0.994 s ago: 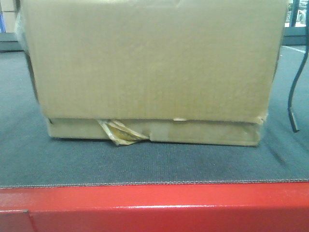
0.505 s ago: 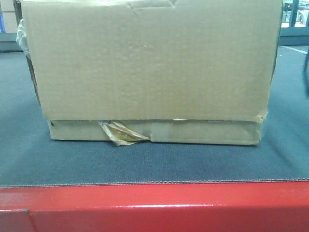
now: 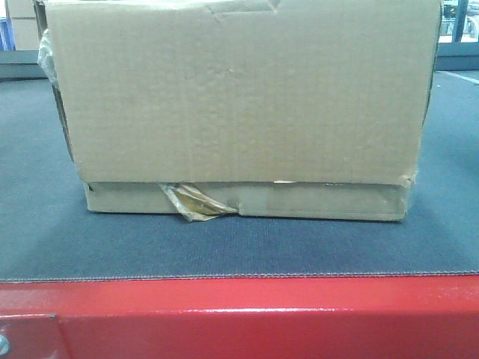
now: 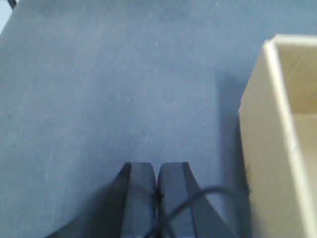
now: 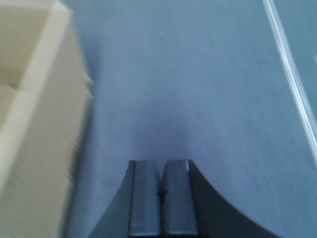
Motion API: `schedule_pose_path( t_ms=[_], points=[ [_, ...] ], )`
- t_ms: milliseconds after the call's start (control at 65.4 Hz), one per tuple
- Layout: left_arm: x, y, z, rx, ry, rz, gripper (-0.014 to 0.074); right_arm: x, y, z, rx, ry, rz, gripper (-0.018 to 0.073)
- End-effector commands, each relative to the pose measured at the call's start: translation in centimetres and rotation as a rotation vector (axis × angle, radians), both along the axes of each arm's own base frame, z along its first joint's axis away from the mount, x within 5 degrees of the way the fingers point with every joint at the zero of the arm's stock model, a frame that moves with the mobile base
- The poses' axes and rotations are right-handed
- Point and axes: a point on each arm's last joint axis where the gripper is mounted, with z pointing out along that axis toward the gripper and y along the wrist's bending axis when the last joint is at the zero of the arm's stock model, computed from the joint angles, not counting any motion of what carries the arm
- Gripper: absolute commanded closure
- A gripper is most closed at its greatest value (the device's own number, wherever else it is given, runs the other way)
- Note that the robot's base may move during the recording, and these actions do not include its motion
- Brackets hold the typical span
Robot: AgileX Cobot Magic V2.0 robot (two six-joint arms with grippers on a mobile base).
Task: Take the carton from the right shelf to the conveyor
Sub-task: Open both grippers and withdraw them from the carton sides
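Note:
The carton (image 3: 239, 97), a wide plain brown cardboard box with crinkled torn tape (image 3: 191, 203) hanging from its bottom flap, rests on the conveyor belt (image 3: 239, 247), behind the red frame (image 3: 247, 314). In the left wrist view my left gripper (image 4: 157, 166) is shut and empty above the belt, with the carton's open top edge (image 4: 277, 124) to its right. The right wrist view has my right gripper (image 5: 161, 162) shut and empty over the belt, the carton (image 5: 34, 124) off to its left. Neither gripper touches the carton.
A black cable (image 4: 198, 198) loops across the left gripper's fingers. A pale line (image 5: 292, 79) runs along the belt at the right wrist view's right side. Blue bins (image 3: 6, 34) and shelving show faintly behind the carton's top corners.
The black cable hanging at the right of the front view one second ago has gone out of sight. The carton sits slightly further right in that view.

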Motion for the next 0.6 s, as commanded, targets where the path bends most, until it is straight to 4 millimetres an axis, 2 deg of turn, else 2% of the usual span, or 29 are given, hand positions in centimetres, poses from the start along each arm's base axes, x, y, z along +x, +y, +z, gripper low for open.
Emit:
schedule_pose_path(
  t_ms=[0, 183, 275, 367, 581],
  points=[
    [-1.5, 0.0, -1.5, 0.004, -0.088, -0.024, 0.0596, -1.7, -0.9, -1.3, 0.006, -0.041, -0.014, 0.0634],
    [-6.2, -0.3, -6.2, 0.009, -0.221, -0.063, 0.0596, -5.5, -1.1, -5.6, 0.016, -0.116, 0.017, 0.0634],
    [-9.2, -0.4, -8.8, 0.01, -0.3, -0.08, 0.0596, -7.8, -1.2, -7.4, 0.023, -0.177, 0.033, 0.0634],
    [-12.2, -0.6, -11.1, 0.012, -0.401, -0.097, 0.0596, -10.0, -1.4, -8.7, 0.031, -0.25, 0.046, 0.0634],
    [-18.1, -0.6, -14.8, -0.004, -0.555, -0.1, 0.0596, -15.4, -1.8, -11.4, 0.045, -0.381, 0.061, 0.0634]
  ],
)
